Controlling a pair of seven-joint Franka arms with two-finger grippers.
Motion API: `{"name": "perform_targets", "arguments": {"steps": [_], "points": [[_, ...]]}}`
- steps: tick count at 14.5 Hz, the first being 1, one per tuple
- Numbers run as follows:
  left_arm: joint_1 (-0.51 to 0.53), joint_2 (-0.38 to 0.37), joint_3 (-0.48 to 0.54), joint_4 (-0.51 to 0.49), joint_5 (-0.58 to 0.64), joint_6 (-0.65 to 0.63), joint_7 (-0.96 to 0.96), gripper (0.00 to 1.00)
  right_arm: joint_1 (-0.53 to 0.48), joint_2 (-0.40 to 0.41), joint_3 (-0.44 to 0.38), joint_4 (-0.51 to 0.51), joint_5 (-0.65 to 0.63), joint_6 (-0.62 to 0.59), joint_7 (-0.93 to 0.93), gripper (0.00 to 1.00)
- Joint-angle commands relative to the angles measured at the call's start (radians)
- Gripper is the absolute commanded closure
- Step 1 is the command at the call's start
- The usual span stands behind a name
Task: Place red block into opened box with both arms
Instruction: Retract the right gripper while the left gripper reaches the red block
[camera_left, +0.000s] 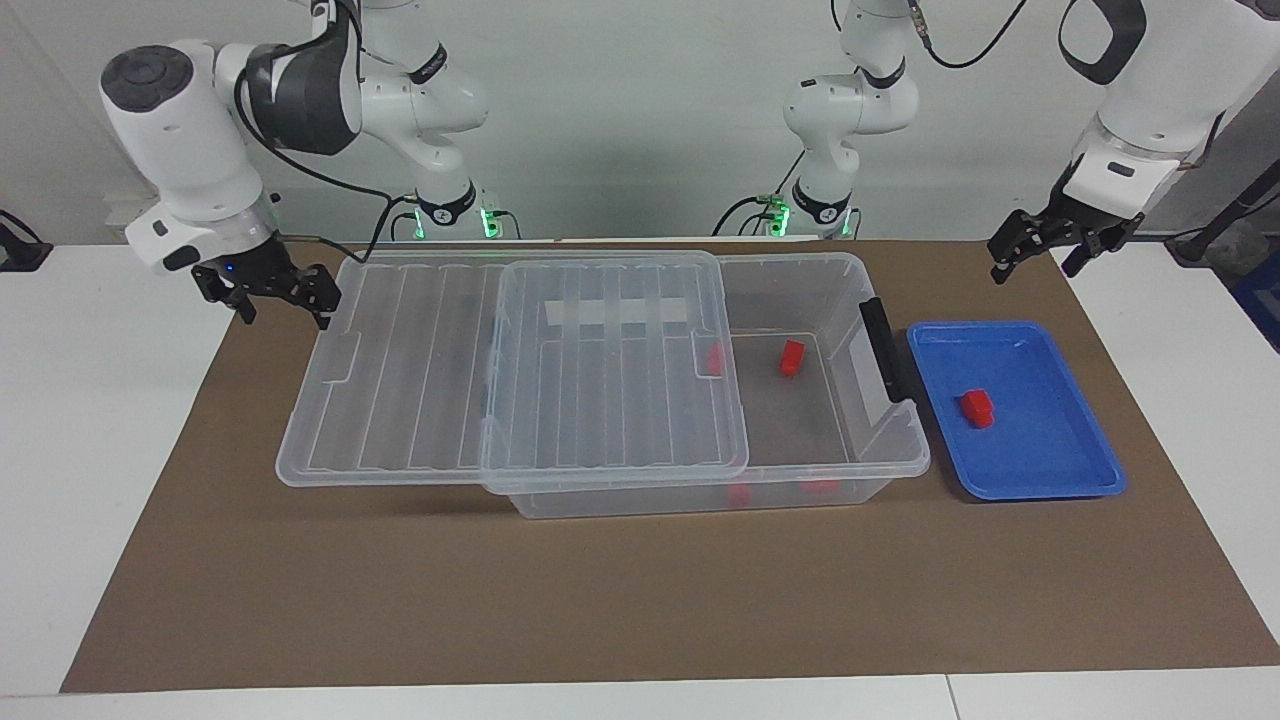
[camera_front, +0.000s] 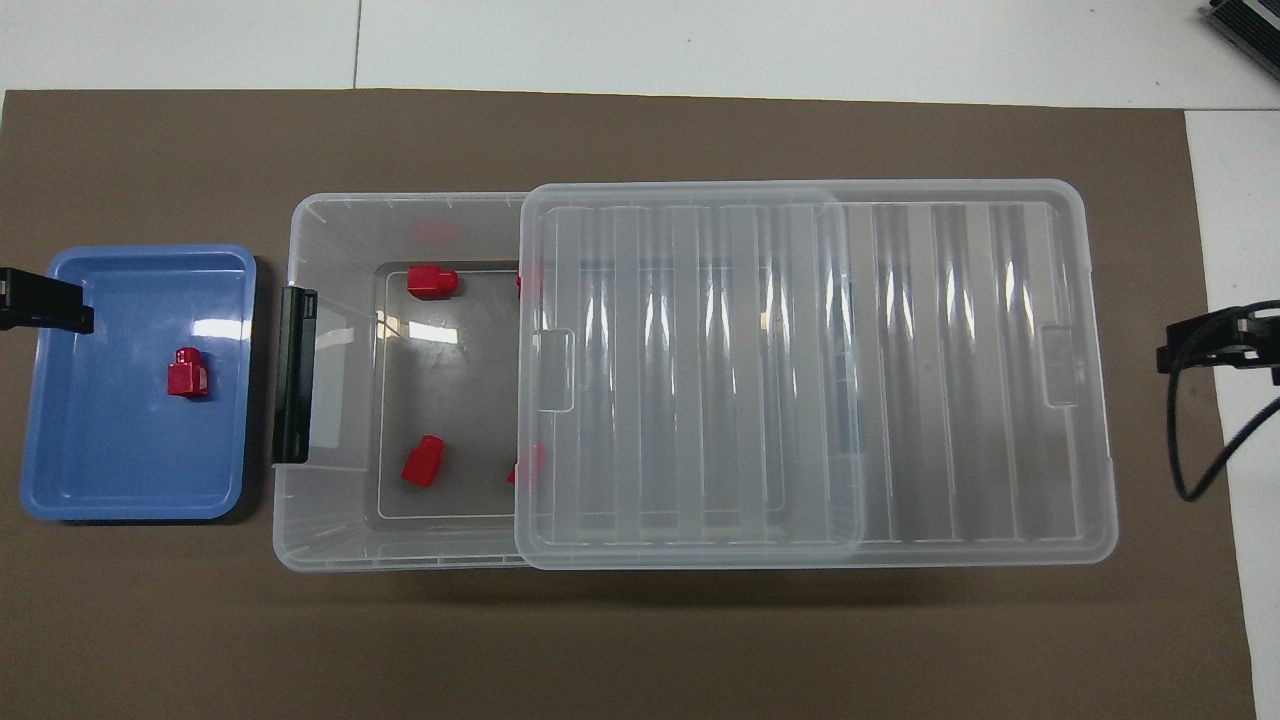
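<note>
**One block left in the tray, and neither gripper is near it**

Biggest risk as I see it: the block (camera_left: 977, 407) is tiny, so a slightly off-centre descent could knock it across the slick tray (camera_left: 1050, 470) instead of pinching it. The lid (camera_left: 560, 380) also covers most of the box (camera_left: 880, 465), so only the handle end at centre right is open, and a sloppy drop could land on the lid.

Left gripper (camera_left: 1042, 250) hangs at upper right, spread wide and empty, above the mat near the tray's top corner; the block sits lower in frame, well apart from it. Right gripper (camera_left: 268, 295), also wide and empty, waits at upper left by the lid's corner.
</note>
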Motion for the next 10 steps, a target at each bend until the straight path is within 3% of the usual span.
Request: {"name": "perform_targets", "arguments": {"steps": [1,6,10], "points": [[0.028,-0.071,-0.008,-0.165,0.007,0.134,0.031,0.00,-0.018,0.033,0.031,0.058,0.023,-0.044,0.013,0.00],[0.157,-0.059,-0.008,-0.337,0.007,0.349,0.234,0.00,-0.004,0.024,0.032,0.041,0.000,-0.033,0.016,0.00],[0.177,-0.059,-0.008,-0.492,0.007,0.530,0.246,0.00,0.002,0.024,0.032,0.038,0.000,-0.006,0.016,0.00]]}}
